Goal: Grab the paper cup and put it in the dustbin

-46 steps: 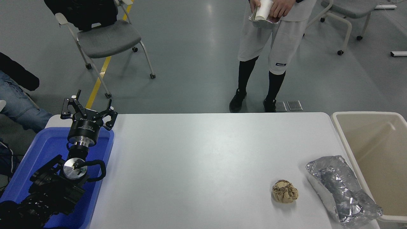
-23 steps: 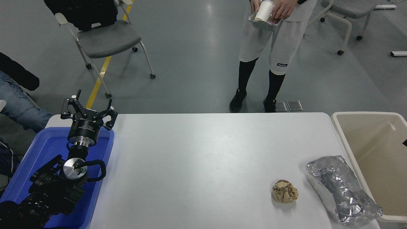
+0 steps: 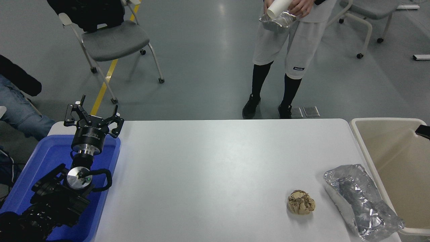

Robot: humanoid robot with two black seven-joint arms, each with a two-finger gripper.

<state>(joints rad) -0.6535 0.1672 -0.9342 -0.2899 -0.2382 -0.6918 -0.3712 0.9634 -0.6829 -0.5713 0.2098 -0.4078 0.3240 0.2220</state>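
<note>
The white paper cup point(image 3: 277, 8) is off the table, held in a person's hands point(image 3: 300, 7) at the top of the view together with a foil tray point(image 3: 277, 21). The beige dustbin point(image 3: 383, 120) stands at the table's right end. Only a small black tip of my right gripper point(image 3: 424, 131) pokes in from the right edge, above the dustbin's far part. My left gripper point(image 3: 93, 113) is parked open over the far end of the blue tray at the lower left, holding nothing.
A crumpled brown paper ball point(image 3: 301, 202) and a crinkled silver foil tray point(image 3: 361, 199) lie on the white table point(image 3: 215, 168) near the dustbin. A blue tray point(image 3: 50, 158) sits at the left. A person's legs point(image 3: 272, 84) stand beyond the far edge; chairs behind.
A black tip of my right arm has come into view at the right edge and risen over the dustbin. The person has shifted the cup and foil tray in their hands.
</note>
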